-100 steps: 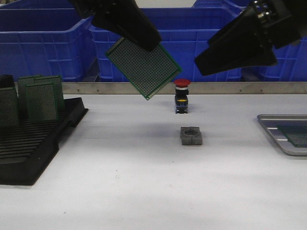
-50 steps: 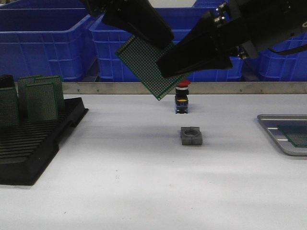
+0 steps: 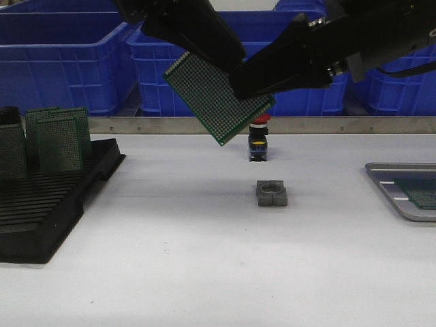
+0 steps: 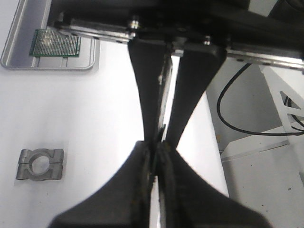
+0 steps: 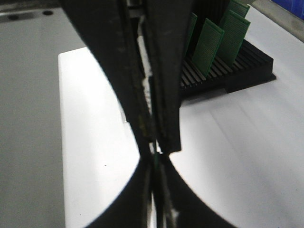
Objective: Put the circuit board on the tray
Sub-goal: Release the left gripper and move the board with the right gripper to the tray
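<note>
Grey clamp block (image 3: 272, 193) on the desk (image 3: 204, 259) nearest, above it the circuit board (image 3: 216, 95) tilted in mid-air, left tool (image 3: 225, 58) pinched on its upper edge and right tool (image 3: 246, 87) pinched on its right edge, tray (image 3: 398, 194) far right holding another board.

Rack (image 3: 48, 204) left, clamp (image 3: 272, 193) centre, tray (image 3: 398, 194) right.

White matte tabletop (image 3: 204, 272), evenly lit w/ soft shadows. Metal rail strip w/ screws (image 3: 170, 125) along far edge. Behind it, row of big blue plastic ribbed bins (image 3: 61, 61). Beyond table edge: grey floor (image 4: 266, 190), black cable (image 4: 237, 118).
</note>
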Tool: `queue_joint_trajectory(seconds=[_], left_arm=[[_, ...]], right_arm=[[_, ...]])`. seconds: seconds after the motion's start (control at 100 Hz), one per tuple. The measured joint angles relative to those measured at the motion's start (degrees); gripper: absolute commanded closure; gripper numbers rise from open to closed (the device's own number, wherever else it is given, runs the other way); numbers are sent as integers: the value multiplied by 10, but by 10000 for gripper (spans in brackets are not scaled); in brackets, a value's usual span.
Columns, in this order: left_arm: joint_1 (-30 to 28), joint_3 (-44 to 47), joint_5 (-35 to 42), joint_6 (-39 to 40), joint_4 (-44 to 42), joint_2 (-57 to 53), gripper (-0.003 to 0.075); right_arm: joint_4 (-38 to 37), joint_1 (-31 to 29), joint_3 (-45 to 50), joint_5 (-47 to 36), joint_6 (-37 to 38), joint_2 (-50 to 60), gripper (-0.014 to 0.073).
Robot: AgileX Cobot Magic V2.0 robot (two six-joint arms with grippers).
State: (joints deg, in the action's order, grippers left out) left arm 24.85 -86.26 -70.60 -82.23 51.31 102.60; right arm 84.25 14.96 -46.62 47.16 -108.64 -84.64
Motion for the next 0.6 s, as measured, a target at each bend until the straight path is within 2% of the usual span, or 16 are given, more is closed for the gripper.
queue_joint_trajectory(seconds=[0.13, 0.2, 0.25, 0.48, 0.6], left_arm=[[0, 0, 8, 0, 1, 0, 416], [0, 0, 8, 1, 2, 0, 323], [0, 0, 9, 1, 3, 0, 287], [-8, -19, 7, 3, 3, 0, 272], [-29, -49, 7, 3, 3, 0, 272]], right_arm=[[6, 0, 0, -1, 4, 0, 662], [10, 0, 0, -5, 5, 0, 662], [12, 0, 0, -6, 5, 0, 662], [14, 0, 0, -18, 12, 0, 662], [14, -3, 1, -52, 47, 0, 662]])
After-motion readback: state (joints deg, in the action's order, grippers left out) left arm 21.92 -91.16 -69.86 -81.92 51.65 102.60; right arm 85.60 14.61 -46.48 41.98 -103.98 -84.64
